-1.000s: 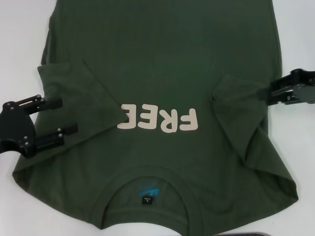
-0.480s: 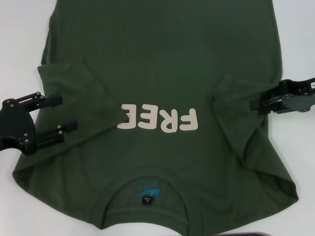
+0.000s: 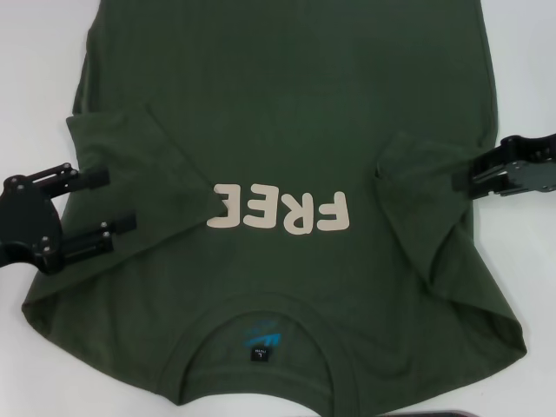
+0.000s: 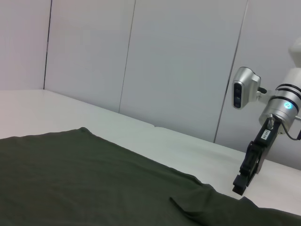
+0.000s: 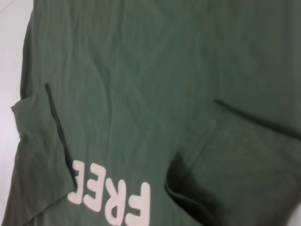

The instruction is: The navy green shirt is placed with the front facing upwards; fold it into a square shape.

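Note:
The navy green shirt [image 3: 278,104] lies flat on the white table, front up, with its cream "FREE" lettering [image 3: 280,211] across the chest and its collar [image 3: 261,347] at the near edge. Both sleeves are folded inward onto the body: the left sleeve [image 3: 139,165] and the right sleeve [image 3: 417,174]. My left gripper [image 3: 100,205] stands open over the shirt's left edge, holding nothing. At the right sleeve's outer edge my right gripper [image 3: 458,182] is partly open and empty. The left wrist view shows the right gripper [image 4: 238,188] hanging just above the cloth [image 4: 70,179]. The right wrist view shows the shirt [image 5: 155,70] and lettering.
The bare white table [image 3: 35,69] borders the shirt on both sides. A dark object [image 3: 452,413] peeks in at the near edge. Pale wall panels [image 4: 178,70] stand behind the table.
The right gripper reached inward over the right sleeve half a second ago and has since drawn back outward. The left gripper and the shirt have stayed put.

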Available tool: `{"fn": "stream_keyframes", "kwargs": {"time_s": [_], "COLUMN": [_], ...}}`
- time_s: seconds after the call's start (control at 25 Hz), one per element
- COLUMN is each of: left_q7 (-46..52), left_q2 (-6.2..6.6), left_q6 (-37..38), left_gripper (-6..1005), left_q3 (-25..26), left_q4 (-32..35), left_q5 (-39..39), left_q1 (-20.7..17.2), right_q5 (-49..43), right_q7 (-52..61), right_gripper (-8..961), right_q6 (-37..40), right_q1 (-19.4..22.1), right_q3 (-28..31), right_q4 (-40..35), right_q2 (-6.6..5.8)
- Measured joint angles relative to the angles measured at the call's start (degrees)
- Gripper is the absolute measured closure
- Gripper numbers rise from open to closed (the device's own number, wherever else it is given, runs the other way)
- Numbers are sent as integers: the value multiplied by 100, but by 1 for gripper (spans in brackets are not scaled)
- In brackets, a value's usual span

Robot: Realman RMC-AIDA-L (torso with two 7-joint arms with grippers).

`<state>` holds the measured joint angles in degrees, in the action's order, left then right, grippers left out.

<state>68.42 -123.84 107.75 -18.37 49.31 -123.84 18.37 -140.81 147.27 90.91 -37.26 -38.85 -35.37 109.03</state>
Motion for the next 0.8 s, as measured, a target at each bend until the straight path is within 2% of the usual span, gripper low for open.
{"fn": "stream_keyframes", "kwargs": {"time_s": [0.2,0.52,0.8], "left_q7": [16,11,-15], "left_q2": [0,-6,-9], "left_q6": [0,-9,-13], "left_gripper": [295,295,295], "left_q3": [0,-1,0], "left_q4": [-7,-3,-4], "left_q5": [-1,0,0], "left_q1": [3,45,38], "right_q5": [0,6,4], "right_q7": [10,9,168], "right_gripper": [588,589,589], "right_q6": [6,-31,-35], "right_q1": [55,-25,-24], "right_q3": [62,-49,-226], "right_q4": [-29,52,20], "right_q2": [-71,62,74]}}
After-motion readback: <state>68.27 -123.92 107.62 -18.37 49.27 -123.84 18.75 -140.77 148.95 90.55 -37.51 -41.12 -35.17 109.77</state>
